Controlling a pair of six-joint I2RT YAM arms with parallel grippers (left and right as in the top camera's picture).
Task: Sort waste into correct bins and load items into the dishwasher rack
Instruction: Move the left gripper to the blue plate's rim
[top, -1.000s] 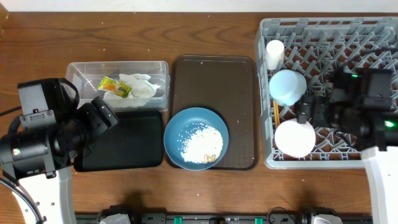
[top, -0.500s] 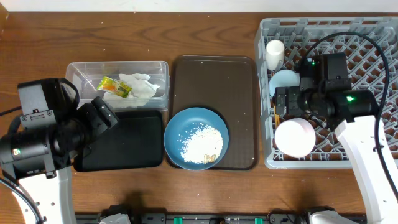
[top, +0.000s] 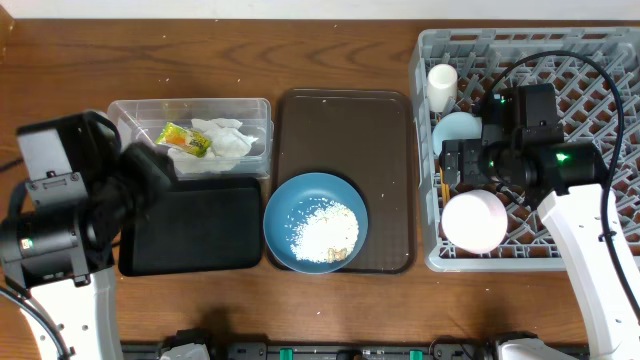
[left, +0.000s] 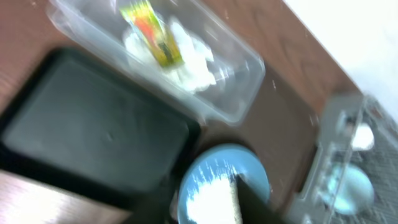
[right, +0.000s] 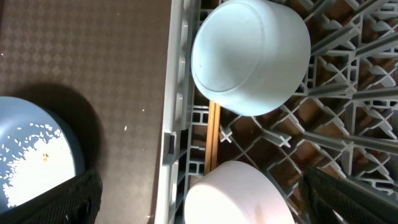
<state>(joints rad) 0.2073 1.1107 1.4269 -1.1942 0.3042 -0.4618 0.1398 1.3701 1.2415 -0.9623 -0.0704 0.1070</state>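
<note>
The dark-blue dish (top: 315, 222) holds loose white rice (top: 326, 232) and rests on the front of the brown tray. In the clear tub (top: 125, 112) lie a white napkin (top: 228, 140) and a yellow-green wrapper (top: 185, 140); the black tray (top: 195, 228) sits in front of it. My left gripper (top: 150, 166) hovers over the black tray's back left corner. In the blurred left wrist view its fingers (left: 252, 202) stand close together, empty, with the dish (left: 214, 183) beyond. My right gripper (right: 205, 202) is open above the rack (top: 530, 60), over the white bowl (right: 236, 193), beside the light-blue bowl (right: 252, 56), chopsticks (right: 213, 134) and cup (top: 441, 85).
The brown serving tray (top: 345, 130) fills the middle, between the bins and the rack. The right arm's cable (top: 600, 75) arcs over the rack's back half. Bare wooden table runs along the back and front edges.
The left gripper's fingers have drawn together and that arm has shifted, blurring its view. The right arm swung left over the rack's left side a second ago and has since held still.
</note>
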